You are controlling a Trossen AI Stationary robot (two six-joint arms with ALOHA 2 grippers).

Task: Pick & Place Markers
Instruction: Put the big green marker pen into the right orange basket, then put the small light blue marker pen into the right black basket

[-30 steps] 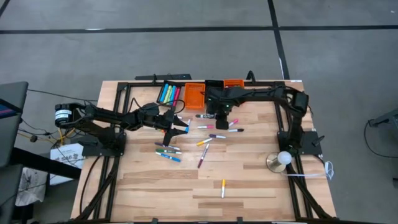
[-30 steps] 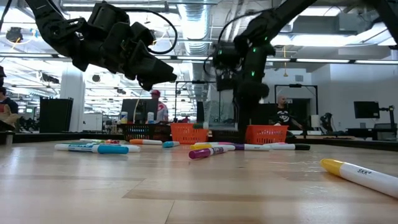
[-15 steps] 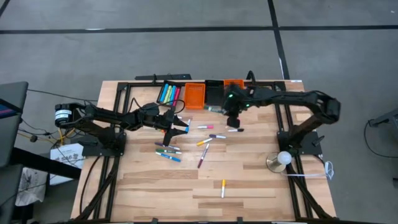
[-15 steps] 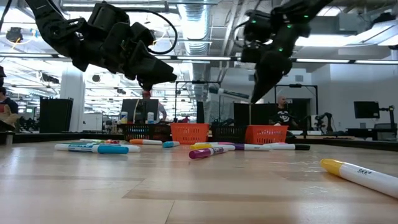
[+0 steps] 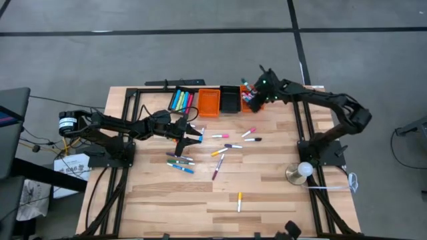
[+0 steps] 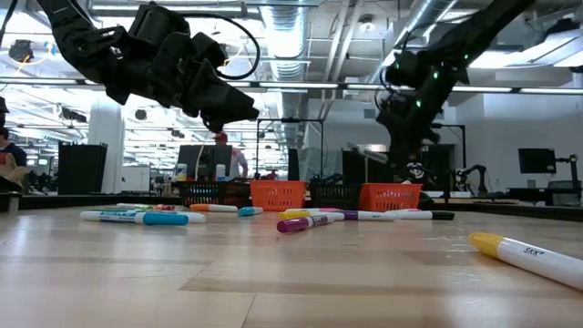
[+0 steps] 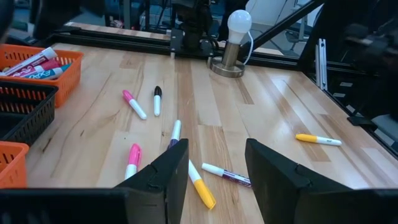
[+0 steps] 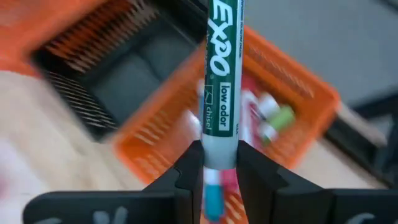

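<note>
My right gripper (image 5: pixel 256 95) hangs over the far-right orange bin (image 5: pixel 248 102), shut on a green marker (image 8: pixel 220 74). That bin (image 8: pixel 292 106) holds a few markers. My left gripper (image 7: pixel 216 169) stays open above the table at the left (image 5: pixel 195 135), with nothing between its fingers. Several loose markers (image 5: pixel 220 151) lie flat on the wood between the arms, and a yellow one (image 5: pixel 239 201) lies alone toward the near edge. A black bin (image 5: pixel 180 100) at the far left holds several more markers. My right gripper pinches the green marker's barrel (image 8: pixel 219 144) between its two fingers, with the fingers lying across it. The marker sticks out forward beyond the fingertips, lifted clear above the orange bin. The gripper slants downward from above.
Four bins stand in a row at the far edge: black, orange (image 5: pixel 209 101), black (image 5: pixel 231 100), orange. A lamp with a round bulb (image 5: pixel 303 169) stands at the right near the right arm's base. A black frame (image 5: pixel 127 127) borders the table.
My right gripper has gone from over the loose markers toward the table's far right, rising a little and rolling, carrying the green marker clear of the table until it stands above the far-right orange bin. The loose markers have stayed put.
</note>
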